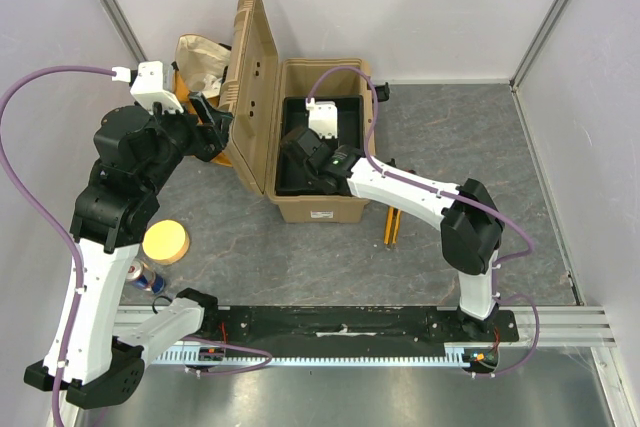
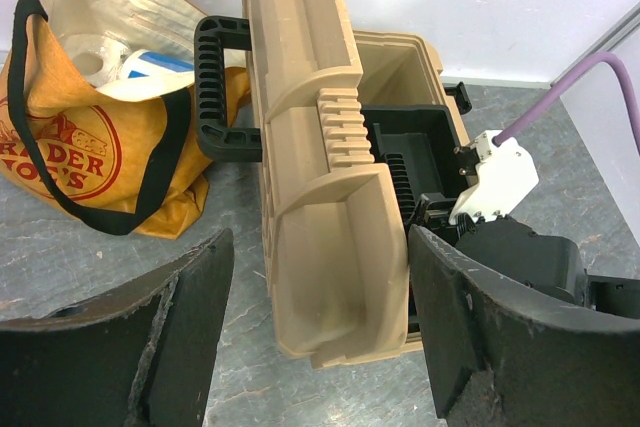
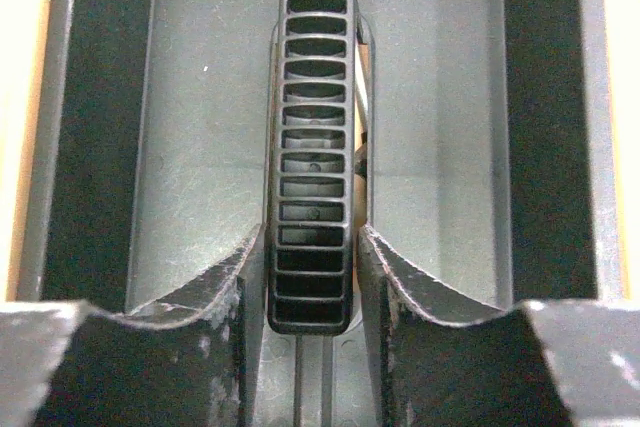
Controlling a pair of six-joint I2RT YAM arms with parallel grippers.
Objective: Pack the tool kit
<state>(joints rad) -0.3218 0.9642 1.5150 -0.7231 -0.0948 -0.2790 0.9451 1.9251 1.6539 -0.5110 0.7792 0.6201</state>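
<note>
The tan ribbed toolbox [image 1: 318,209] stands open in the middle of the table, its lid [image 1: 255,87] upright on the left. My right gripper [image 1: 308,165] reaches down into the box. In the right wrist view it [image 3: 312,272] is partly open around the ribbed black handle [image 3: 312,147] of the black inner tray [image 3: 200,147]. My left gripper [image 1: 213,132] is open and empty just left of the lid. In the left wrist view its fingers [image 2: 190,317] straddle the lid's near end [image 2: 335,247] without touching. The toolbox's black carry handle [image 2: 215,87] sticks out to the left.
An orange-yellow cloth bag [image 1: 198,59] with white items stands behind the lid, also in the left wrist view [image 2: 85,147]. Yellow-and-black-handled tools [image 1: 391,225] lie on the table right of the box. A yellow round object [image 1: 166,242] and a can [image 1: 148,275] sit near the left arm. Walls enclose the table.
</note>
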